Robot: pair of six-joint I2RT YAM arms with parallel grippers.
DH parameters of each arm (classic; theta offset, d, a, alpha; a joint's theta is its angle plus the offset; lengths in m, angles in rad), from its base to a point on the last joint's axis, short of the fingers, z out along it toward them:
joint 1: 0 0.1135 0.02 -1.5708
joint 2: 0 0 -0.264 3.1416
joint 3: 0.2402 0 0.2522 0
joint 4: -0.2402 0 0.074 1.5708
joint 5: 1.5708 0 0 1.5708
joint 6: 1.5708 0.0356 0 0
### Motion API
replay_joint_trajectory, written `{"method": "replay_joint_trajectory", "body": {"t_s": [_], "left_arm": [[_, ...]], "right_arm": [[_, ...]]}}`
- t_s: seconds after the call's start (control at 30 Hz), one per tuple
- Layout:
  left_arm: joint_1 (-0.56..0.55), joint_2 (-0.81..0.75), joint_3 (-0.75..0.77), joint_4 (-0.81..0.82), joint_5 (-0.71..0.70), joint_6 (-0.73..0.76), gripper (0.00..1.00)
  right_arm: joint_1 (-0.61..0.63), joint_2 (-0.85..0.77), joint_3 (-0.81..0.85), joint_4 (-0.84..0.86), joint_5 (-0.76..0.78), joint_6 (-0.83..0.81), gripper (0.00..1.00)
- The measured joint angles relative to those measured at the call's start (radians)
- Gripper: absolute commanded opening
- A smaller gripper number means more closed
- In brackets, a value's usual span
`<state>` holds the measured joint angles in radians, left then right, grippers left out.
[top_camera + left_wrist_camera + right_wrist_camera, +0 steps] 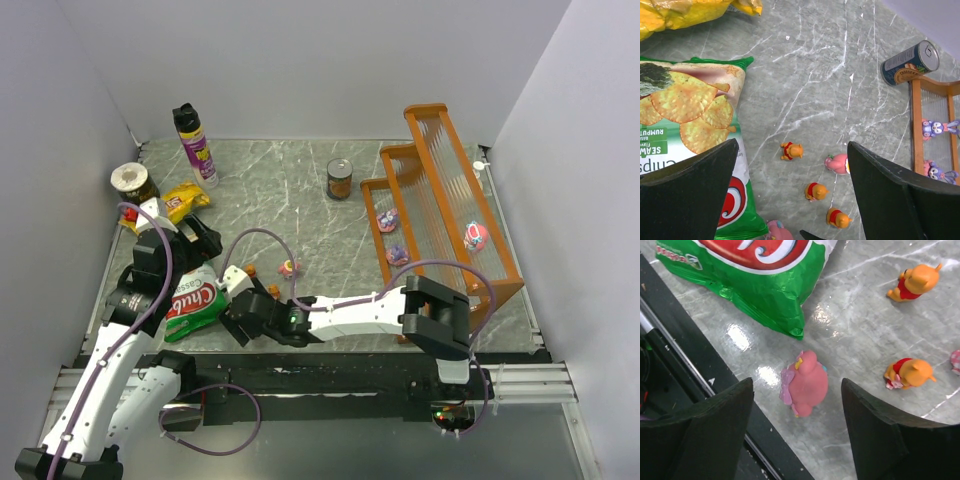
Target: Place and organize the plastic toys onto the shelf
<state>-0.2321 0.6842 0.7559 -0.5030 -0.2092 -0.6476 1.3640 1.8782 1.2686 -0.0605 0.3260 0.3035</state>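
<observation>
Left gripper (792, 150) spread wide, right arm (370, 310) reaching across leftward, right gripper (797, 387) parted, both angled downward

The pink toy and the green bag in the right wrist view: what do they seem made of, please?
The pink toy looks like matte moulded plastic, smooth and rounded. The green bag looks like glossy plastic film, creased with glints.
</observation>
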Motion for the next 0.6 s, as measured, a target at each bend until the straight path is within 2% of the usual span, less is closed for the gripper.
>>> {"method": "replay_joint_trajectory", "body": {"t_s": [0.33, 0.43, 0.47, 0.53, 0.6], "left_arm": [[0.001, 0.000, 0.000, -0.002, -0.006, 0.000, 0.96], [0.002, 0.000, 0.000, -0.004, -0.006, 0.000, 0.96], [0.002, 0.000, 0.000, -0.004, -0.006, 0.000, 0.96], [0.002, 0.000, 0.000, -0.004, -0.006, 0.000, 0.96], [0.002, 0.000, 0.000, -0.004, -0.006, 0.000, 0.97]], "right_arm": [[0.000, 0.069, 0.000, 0.003, 0.021, 0.048, 0.68], [0.000, 0.078, 0.000, -0.002, 0.031, 0.053, 0.58], [0.000, 0.081, 0.000, -0.004, 0.035, 0.057, 0.49], [0.000, 0.088, 0.003, -0.007, 0.043, 0.063, 0.41], [0.000, 0.091, 0.008, -0.008, 0.054, 0.072, 0.29]]}}
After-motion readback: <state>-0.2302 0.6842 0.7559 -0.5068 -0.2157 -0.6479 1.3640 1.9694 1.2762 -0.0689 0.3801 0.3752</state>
